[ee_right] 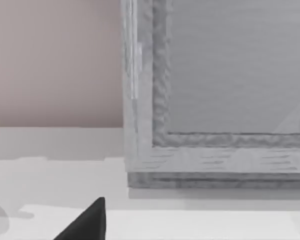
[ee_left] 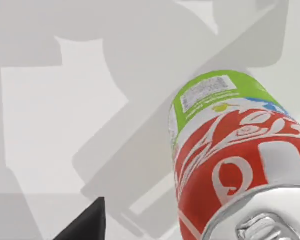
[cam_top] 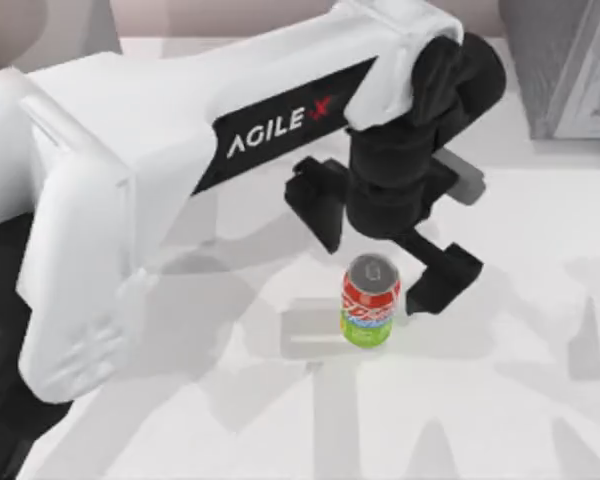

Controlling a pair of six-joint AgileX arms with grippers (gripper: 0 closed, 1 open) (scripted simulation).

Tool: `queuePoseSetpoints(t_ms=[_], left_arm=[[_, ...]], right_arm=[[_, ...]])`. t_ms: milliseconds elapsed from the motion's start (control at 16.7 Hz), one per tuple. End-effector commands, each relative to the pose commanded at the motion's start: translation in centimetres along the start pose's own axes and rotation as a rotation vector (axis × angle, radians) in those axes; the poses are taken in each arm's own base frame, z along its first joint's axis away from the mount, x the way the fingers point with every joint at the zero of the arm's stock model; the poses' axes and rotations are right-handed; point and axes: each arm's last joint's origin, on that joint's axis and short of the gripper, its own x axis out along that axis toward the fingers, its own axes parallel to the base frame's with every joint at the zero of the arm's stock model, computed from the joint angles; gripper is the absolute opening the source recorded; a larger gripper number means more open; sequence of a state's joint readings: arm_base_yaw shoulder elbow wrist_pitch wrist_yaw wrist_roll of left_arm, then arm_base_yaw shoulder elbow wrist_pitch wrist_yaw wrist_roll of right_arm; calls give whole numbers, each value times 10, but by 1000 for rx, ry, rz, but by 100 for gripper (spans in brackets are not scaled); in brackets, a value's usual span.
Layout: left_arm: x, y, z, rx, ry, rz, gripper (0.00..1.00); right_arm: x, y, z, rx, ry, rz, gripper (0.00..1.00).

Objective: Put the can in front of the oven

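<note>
The can (cam_top: 369,302) stands upright on the white table, silver top up, with a red body and a lime-green base. My left gripper (cam_top: 378,268) hovers open just over and behind it. One black finger (cam_top: 320,210) is off to the can's left and the other finger (cam_top: 442,278) is close by its right side, neither gripping it. The left wrist view shows the can (ee_left: 230,155) close up beside one fingertip (ee_left: 85,225). No dialled oven face shows. My right gripper (ee_right: 150,236) is parked open, facing a grey box.
A darker speckled grey box (cam_top: 565,65) with a paler frame stands at the back right, and the right wrist view sees the box (ee_right: 215,100) close up. A pale grey shape (cam_top: 45,25) sits at the back left behind my left arm (cam_top: 180,150).
</note>
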State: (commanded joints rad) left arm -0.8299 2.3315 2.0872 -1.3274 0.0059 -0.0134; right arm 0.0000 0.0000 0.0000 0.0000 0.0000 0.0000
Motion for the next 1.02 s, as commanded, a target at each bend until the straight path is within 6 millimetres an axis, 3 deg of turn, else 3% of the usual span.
queuePoseSetpoints(t_ms=[180, 480, 1020], left_arm=[[27, -1, -1, 0, 0, 0, 100], [31, -1, -1, 0, 0, 0, 100], [31, -1, -1, 0, 0, 0, 32]], right_arm=[[0, 0, 0, 0, 0, 0, 100], [0, 0, 0, 0, 0, 0, 100], [0, 0, 0, 0, 0, 0, 100]])
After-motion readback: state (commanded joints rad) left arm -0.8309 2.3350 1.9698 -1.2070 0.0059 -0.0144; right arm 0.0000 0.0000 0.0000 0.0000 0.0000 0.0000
